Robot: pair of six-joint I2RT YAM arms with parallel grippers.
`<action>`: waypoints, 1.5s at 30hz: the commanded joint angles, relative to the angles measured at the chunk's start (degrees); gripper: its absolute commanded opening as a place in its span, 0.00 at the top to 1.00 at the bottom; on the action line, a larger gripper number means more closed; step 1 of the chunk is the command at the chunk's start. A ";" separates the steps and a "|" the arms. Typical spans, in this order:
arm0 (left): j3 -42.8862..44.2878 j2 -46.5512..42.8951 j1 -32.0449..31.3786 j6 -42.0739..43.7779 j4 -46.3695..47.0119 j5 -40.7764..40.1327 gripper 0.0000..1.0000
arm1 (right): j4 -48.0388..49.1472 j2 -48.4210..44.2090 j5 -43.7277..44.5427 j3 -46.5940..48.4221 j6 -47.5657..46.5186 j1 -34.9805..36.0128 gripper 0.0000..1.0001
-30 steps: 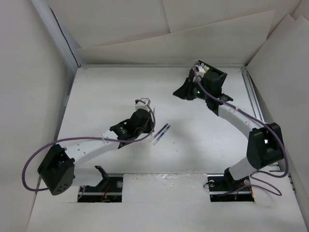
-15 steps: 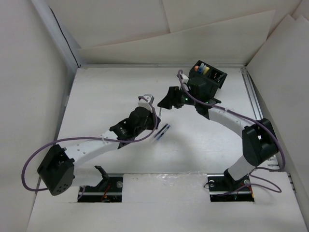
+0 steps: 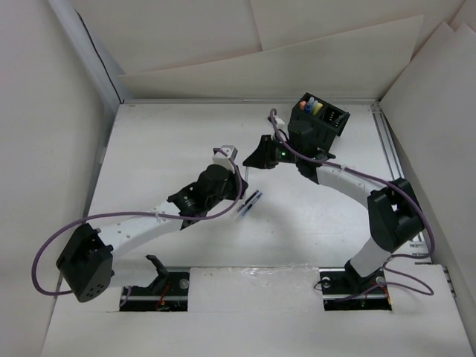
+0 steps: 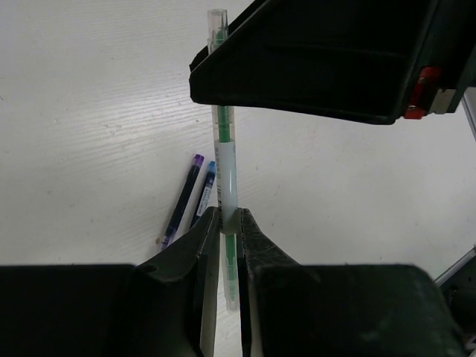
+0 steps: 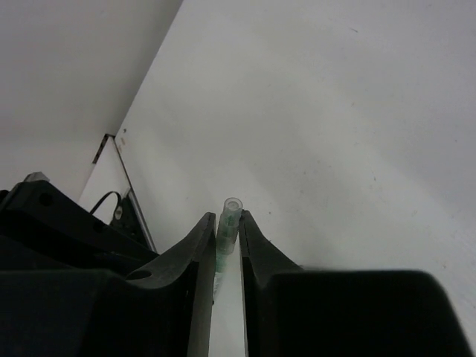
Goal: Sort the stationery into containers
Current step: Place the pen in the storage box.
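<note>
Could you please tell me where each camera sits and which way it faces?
Top external: above, behind the bases, looking down on the white table; left arm and right arm show.
Left wrist: looks past the left gripper, shut on a thin green pen.
Right wrist: looks past the right gripper, closed around that pen's clear end.
Shared: both wrist views show the pen.

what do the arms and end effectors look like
The left arm and right arm have white links, chunky black joints and a looping purple cable each. A green light glows near the right wrist. The left end effector and right end effector have matte black fingers.
</note>
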 commanded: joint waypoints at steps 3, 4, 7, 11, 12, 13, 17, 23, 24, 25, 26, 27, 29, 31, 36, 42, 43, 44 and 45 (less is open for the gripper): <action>-0.29 -0.92 -0.11 0.80 2.96 1.22 0.93 | 3.70 0.75 -0.66 1.64 -0.25 0.69 0.84; -0.29 -0.92 -0.11 0.80 2.96 0.70 0.92 | 3.70 0.75 -0.66 1.64 -0.25 0.69 0.86; -0.29 -0.92 -0.11 0.80 2.96 0.70 0.73 | 3.70 0.75 0.66 1.64 0.27 0.69 0.87; -0.90 -2.67 -0.11 0.80 2.96 0.17 0.60 | 3.70 0.14 4.08 2.78 0.27 -1.58 0.88; -0.91 -2.67 -0.11 0.80 2.44 -0.44 0.60 | 3.70 -0.47 5.22 3.65 0.27 -2.29 0.88; -0.91 -3.55 -0.11 0.80 2.43 -0.97 0.58 | 3.70 -0.48 5.23 3.66 0.27 -4.12 0.88; -2.75 -6.10 -0.11 0.80 2.43 -0.97 0.57 | 2.22 -1.00 7.33 8.48 0.27 -10.72 0.88; -4.60 -2.95 -0.11 1.33 1.90 -0.45 0.57 | -4.03 -2.76 24.07 15.34 -2.19 -23.19 0.88; -4.60 -2.33 -0.11 1.33 1.90 0.34 0.57 | -4.03 -3.29 27.26 16.66 -2.88 -24.43 0.88; -5.12 -1.80 -0.11 1.33 1.90 0.34 0.57 | -4.03 -3.29 29.90 17.37 -3.59 -25.66 0.88; -5.12 -1.27 -0.11 1.85 1.90 0.87 0.57 | -4.03 -3.29 32.10 17.98 -3.59 -26.81 0.88; -5.12 -1.27 -0.11 1.86 1.21 0.87 0.57 | -4.03 -2.42 35.95 18.68 -3.59 -28.91 0.88; -5.74 0.22 -0.11 1.86 1.20 0.87 0.57 | -4.03 -0.31 38.44 21.14 -3.59 -30.68 0.88; -6.35 0.83 -0.11 1.86 0.06 0.26 0.57 | -4.03 1.62 42.48 23.95 -4.30 -32.08 0.88; -6.88 1.36 -0.11 2.38 -1.08 -0.97 0.57 | -4.03 7.78 45.57 28.70 -7.10 -33.32 0.88; -7.41 4.35 -0.11 2.38 -1.70 -0.97 0.57 | -4.03 12.08 47.59 29.85 -8.86 -32.80 0.88; -7.41 4.36 -0.11 2.91 -1.70 -1.50 0.57 | -4.03 12.09 47.59 29.85 -8.87 -32.79 0.88; -7.41 4.88 -0.11 2.91 -2.22 -1.50 0.57 | -4.03 12.87 48.38 29.85 -9.39 -32.27 0.88; -7.41 4.88 -0.11 2.91 -2.23 -2.02 0.57 | -4.03 12.88 49.17 29.85 -9.40 -31.66 0.88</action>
